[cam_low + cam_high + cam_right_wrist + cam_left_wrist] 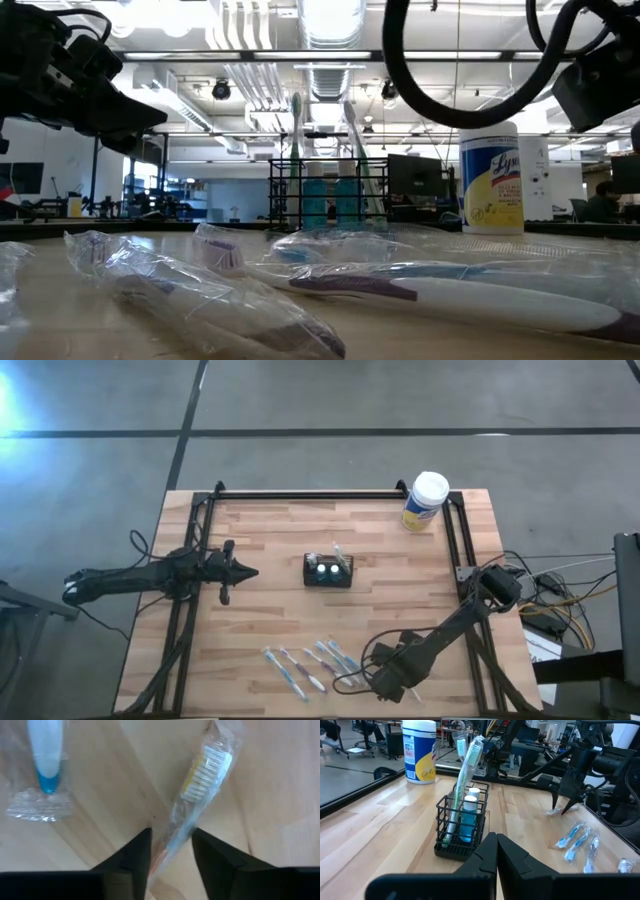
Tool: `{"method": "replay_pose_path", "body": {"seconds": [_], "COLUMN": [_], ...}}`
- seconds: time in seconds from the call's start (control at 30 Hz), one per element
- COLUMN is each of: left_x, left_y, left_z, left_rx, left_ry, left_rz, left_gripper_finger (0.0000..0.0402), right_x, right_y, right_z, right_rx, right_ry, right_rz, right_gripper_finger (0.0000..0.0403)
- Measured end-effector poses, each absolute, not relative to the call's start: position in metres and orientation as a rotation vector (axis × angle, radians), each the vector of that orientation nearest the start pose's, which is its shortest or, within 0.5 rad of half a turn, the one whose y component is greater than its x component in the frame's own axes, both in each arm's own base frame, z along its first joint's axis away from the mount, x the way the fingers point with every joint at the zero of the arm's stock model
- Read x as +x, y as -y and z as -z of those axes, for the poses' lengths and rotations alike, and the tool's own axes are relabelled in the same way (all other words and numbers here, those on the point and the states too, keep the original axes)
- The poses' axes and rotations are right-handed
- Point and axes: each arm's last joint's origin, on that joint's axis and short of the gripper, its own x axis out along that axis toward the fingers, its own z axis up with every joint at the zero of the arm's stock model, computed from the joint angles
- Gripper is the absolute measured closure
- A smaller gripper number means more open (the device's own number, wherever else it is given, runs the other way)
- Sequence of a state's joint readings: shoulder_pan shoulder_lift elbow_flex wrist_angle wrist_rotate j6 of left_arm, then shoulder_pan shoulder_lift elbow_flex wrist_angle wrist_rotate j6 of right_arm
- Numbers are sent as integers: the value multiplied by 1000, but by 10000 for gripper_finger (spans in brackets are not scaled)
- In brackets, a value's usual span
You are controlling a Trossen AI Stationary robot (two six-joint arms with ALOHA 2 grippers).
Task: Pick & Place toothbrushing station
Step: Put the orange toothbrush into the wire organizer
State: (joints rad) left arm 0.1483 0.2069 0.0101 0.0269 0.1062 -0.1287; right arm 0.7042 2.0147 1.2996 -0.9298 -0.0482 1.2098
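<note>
The black wire-mesh basket (328,571) stands mid-table; it also shows in the left wrist view (460,827). It holds two white-capped tubes (467,815) and wrapped toothbrushes (468,762), all upright. Several more wrapped toothbrushes (300,665) lie flat near the table's near edge. My left gripper (243,572) is shut and empty, level, just left of the basket. My right gripper (399,668) points down at the right end of the loose row. It is closing on one wrapped toothbrush (200,780). My right gripper has the wrapped toothbrush's handle (172,842) between its two fingers, below the bristle head (207,767). The fingers come from above, pointing down, and lie across the brush. The brush is close over the wood; whether it is lifted clear I cannot tell.
A white-lidded canister with a yellow label (426,501) stands at the far right corner. Black frame rails (310,495) run along the far edge and both sides of the table. Bare wood lies between the basket and the loose toothbrushes (400,285).
</note>
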Motion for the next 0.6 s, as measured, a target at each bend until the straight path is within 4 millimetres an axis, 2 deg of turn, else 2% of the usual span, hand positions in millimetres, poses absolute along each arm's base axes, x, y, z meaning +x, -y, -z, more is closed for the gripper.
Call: {"method": "replay_pose_path", "body": {"seconds": [0.23, 0.4, 0.6], "left_x": [108, 108, 108], "left_y": [-13, -13, -13], "left_z": [-152, -152, -151], "left_rx": [-150, -150, -150], "left_ry": [-165, -166, -171], "left_rz": [-53, -53, -53], "left_gripper_finger": [396, 396, 396], "right_x": [270, 268, 267], "right_y": [-225, -217, -209], "right_z": [-136, -147, -191], "right_rx": [358, 287, 231], "right_ry": [-1601, -1511, -1260], "right_rz": [372, 423, 387], "right_gripper_finger": [380, 385, 389]}}
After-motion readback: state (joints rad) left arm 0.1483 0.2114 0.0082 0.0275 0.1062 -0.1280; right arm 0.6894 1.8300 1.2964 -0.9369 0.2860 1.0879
